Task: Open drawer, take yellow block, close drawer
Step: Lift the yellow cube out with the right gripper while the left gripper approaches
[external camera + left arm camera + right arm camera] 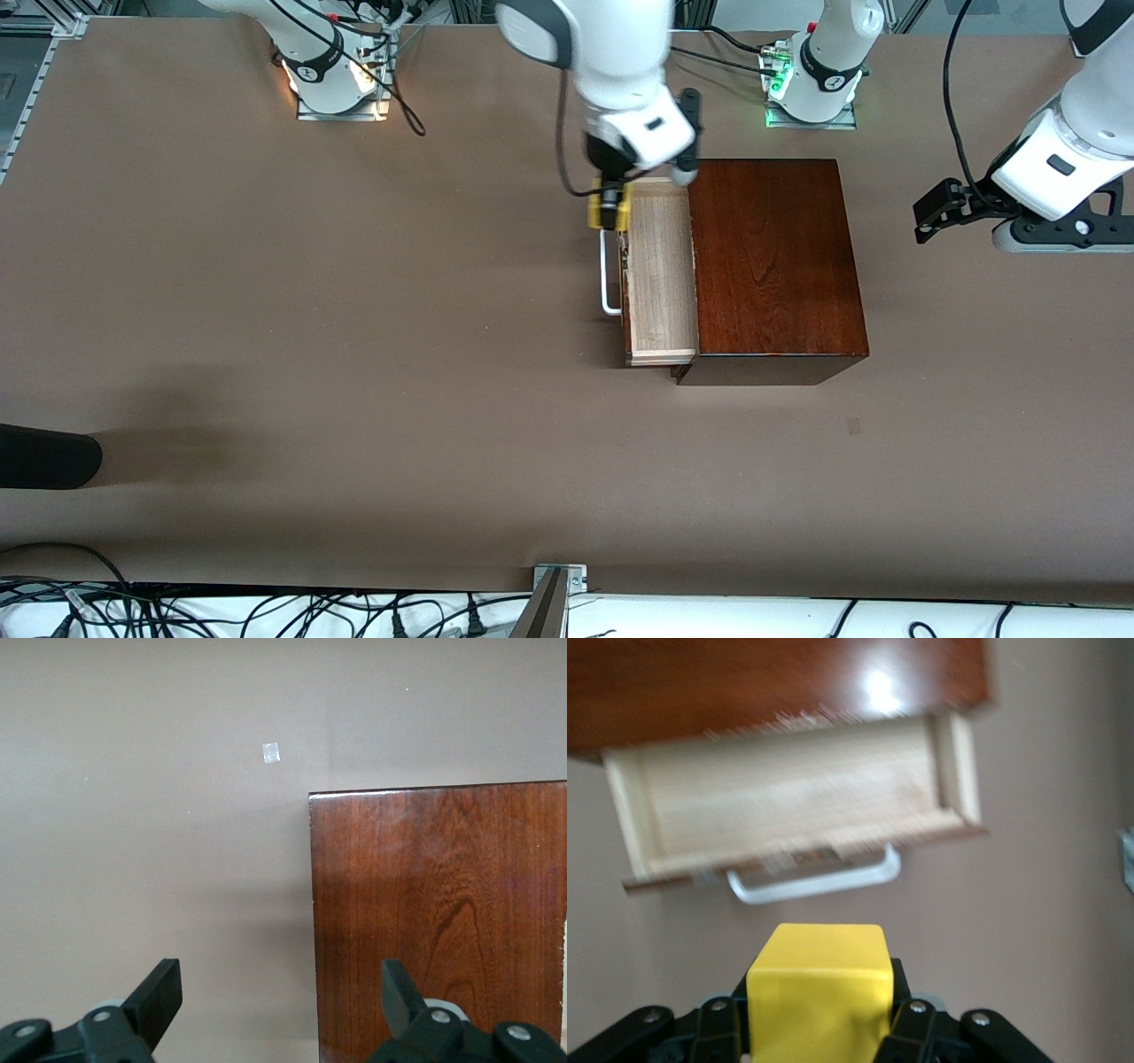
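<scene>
My right gripper (609,206) pinches the yellow block (819,992) above the open drawer (660,275); I'd carry it clear of the handle (608,276). Left gripper (279,997) waits, spread.

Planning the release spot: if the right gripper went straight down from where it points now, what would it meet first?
Probably the white handle at the drawer front, or bare table beside it; depth is unclear. The right gripper holds the yellow block.

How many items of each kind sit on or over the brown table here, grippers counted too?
Dark reddish-brown wooden box with its open drawer: 1
Small yellow block, held by the right gripper: 1
Black two-finger grippers, including the open left gripper: 2
Total: 4
</scene>
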Robot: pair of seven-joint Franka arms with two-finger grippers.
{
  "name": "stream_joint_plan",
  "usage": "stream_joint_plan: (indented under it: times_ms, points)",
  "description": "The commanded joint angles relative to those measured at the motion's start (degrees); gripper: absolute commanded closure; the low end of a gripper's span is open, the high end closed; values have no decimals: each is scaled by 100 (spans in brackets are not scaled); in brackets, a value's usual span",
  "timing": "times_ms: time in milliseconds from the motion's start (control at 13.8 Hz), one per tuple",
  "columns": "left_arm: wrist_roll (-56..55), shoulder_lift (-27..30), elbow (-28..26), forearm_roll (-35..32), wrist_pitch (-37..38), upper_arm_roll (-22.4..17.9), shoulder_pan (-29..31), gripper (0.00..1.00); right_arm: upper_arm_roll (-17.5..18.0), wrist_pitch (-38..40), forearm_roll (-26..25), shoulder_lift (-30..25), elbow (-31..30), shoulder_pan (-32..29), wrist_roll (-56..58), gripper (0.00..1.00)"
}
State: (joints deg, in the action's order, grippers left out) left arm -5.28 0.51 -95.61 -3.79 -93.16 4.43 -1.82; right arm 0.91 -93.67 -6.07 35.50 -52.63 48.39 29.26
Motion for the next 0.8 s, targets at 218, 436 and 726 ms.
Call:
stream_joint_plan:
  times_ms: [218, 436, 726]
  points:
    - [631, -270, 455, 281, 1086, 618, -125, 0, 59, 489, 621, -544, -143, -1900, 10, 100]
    - [1257, -673, 464, 800, 1142, 1093, -125, 0, -20, 560, 1081, -1165, -929, -2806, -173, 100]
    - [1338, -1541, 1076, 924, 1054, 1946, -633, 0, -29, -52, 1249, -2185, -3186, -3476, -1349, 100]
